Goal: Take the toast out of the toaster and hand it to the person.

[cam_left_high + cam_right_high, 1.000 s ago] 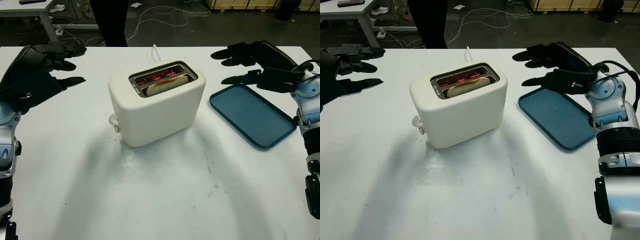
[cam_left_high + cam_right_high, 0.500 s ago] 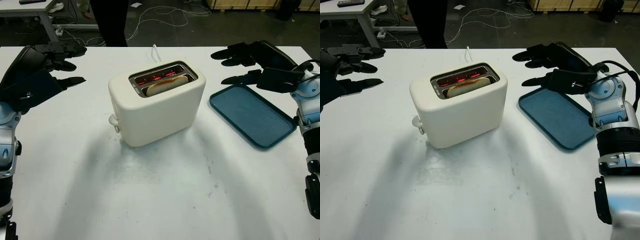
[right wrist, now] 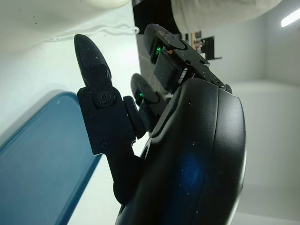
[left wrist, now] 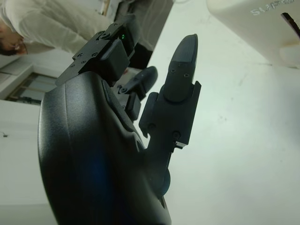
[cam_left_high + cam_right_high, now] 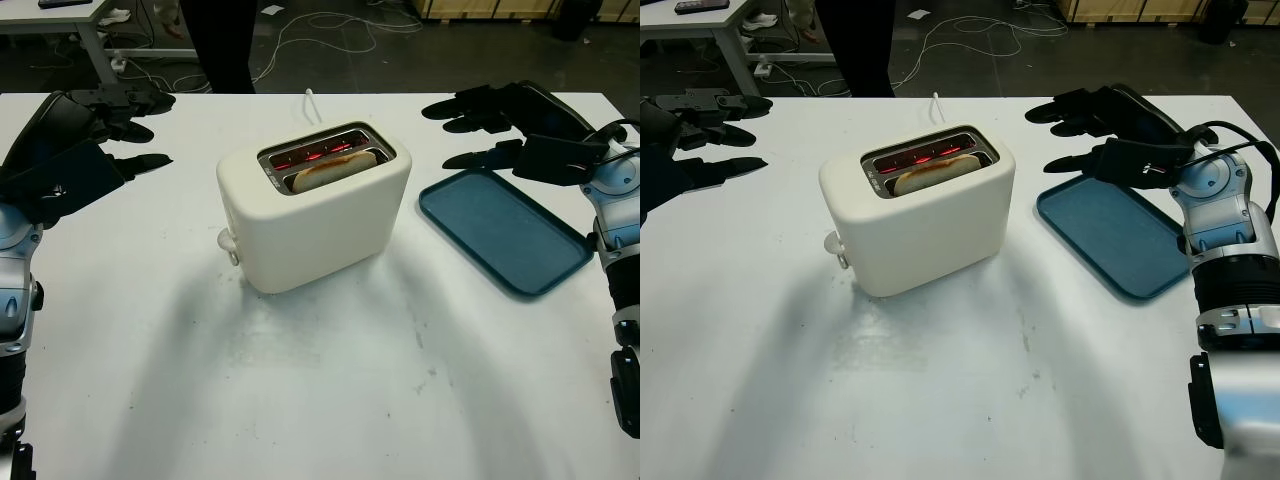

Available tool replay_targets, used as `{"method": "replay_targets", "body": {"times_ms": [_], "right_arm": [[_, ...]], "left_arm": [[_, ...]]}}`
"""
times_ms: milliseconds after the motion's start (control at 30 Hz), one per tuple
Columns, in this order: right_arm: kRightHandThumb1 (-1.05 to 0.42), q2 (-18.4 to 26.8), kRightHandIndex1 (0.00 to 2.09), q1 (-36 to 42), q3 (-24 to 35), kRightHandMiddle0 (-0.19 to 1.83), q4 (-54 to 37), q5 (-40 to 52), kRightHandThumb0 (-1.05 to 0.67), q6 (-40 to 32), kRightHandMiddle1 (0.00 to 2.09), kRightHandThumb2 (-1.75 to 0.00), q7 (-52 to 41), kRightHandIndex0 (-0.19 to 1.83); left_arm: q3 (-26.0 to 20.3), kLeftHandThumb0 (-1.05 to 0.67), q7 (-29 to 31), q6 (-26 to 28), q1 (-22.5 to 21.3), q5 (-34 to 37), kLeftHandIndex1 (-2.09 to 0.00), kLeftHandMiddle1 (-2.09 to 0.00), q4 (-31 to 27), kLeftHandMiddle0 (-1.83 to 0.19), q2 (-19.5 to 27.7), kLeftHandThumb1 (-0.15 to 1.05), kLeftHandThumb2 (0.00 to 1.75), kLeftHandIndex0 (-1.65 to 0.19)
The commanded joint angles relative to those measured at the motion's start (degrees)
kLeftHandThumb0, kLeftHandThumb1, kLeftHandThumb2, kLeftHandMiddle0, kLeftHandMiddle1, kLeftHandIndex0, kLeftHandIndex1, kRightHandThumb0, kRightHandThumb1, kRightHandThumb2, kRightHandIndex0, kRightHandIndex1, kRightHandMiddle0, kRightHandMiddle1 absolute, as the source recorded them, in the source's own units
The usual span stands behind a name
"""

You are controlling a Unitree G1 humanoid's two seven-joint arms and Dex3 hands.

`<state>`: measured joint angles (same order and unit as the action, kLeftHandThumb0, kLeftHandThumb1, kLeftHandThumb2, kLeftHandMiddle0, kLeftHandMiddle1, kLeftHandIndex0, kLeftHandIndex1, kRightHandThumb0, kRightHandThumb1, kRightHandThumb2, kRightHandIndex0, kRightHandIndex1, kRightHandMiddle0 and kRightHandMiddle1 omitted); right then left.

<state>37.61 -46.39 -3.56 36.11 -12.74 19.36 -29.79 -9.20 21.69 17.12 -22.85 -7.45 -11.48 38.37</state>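
Right hand: the right hand [image 5: 505, 125] is open and holds nothing; it hovers above the far end of the blue tray [image 5: 505, 232], to the right of the toaster.
Left hand: the left hand [image 5: 85, 140] is open too, empty, raised over the table's left side, well apart from the toaster.
Toast: the toast [image 5: 335, 169] sits in the near slot of the toaster [image 5: 310, 205], its browned top edge standing just above the slot rim; the far slot glows red.
Step in hand: likely the wait while the toast browns, with neither hand yet at the slot.
Doing it well: a hand should probably come down from above, pinch the exposed top edge on its two broad faces, and lift straight up so the slice does not jam on the slot walls or touch the glowing elements.
Edges: the toaster stands angled mid-table, its lever knob [image 5: 226, 240] at the left end; its white cord [image 5: 310, 103] runs off the far edge.
Open room: bare white table [image 5: 330, 380] lies in front and on both sides of the toaster; a person [image 5: 215, 40] stands beyond the far edge, so a handover would pass over the toaster's back.
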Motion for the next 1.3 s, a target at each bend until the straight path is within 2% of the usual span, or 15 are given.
{"method": "replay_targets", "body": {"times_ms": [0, 167, 467, 700, 1267], "right_arm": [[-0.83, 0.7, 0.01, -1.0, 0.0, 0.65, 0.2, 0.0, -0.53, 0.5, 0.0, 0.0, 0.2, 0.7], [-0.83, 0.6, 0.01, -0.9, 0.1, 0.65, 0.1, 0.1, -0.52, 0.4, 0.0, 0.0, 0.2, 0.7], [-0.83, 0.4, 0.0, -1.0, -0.2, 0.65, 1.2, -0.2, -0.52, 1.6, 0.0, 0.0, 0.5, 0.7], [-0.83, 0.5, 0.0, -1.2, -0.2, 0.64, 1.4, -0.2, -0.53, 1.5, 0.0, 0.0, 0.3, 0.7], [-0.83, 0.6, 0.0, -1.0, -0.3, 0.64, 1.1, -0.3, -0.51, 1.6, 0.0, 0.0, 0.5, 0.7]], "left_arm": [[0.1, -0.28, -0.8, 0.5, -0.8, -0.3, -0.06, -0.7, -0.5, -0.41, -0.3, 0.91, 0.0, -0.63], [0.2, -0.33, -0.9, -0.5, -0.6, -0.6, -0.06, -0.71, -0.2, -0.41, 0.0, 0.91, 0.0, -0.63], [-0.1, -0.29, -0.8, 1.5, -0.6, 0.4, -0.04, -0.71, -1.2, -0.38, -0.6, 0.92, 0.0, -0.61], [0.2, -0.31, -0.9, -0.2, -0.4, -0.5, -0.05, -0.73, -0.5, -0.39, 0.0, 0.91, 0.0, -0.63], [0.1, -0.3, -1.1, 0.9, -0.6, -0.1, -0.05, -0.73, -0.8, -0.38, -0.5, 0.91, 0.0, -0.62]]}}
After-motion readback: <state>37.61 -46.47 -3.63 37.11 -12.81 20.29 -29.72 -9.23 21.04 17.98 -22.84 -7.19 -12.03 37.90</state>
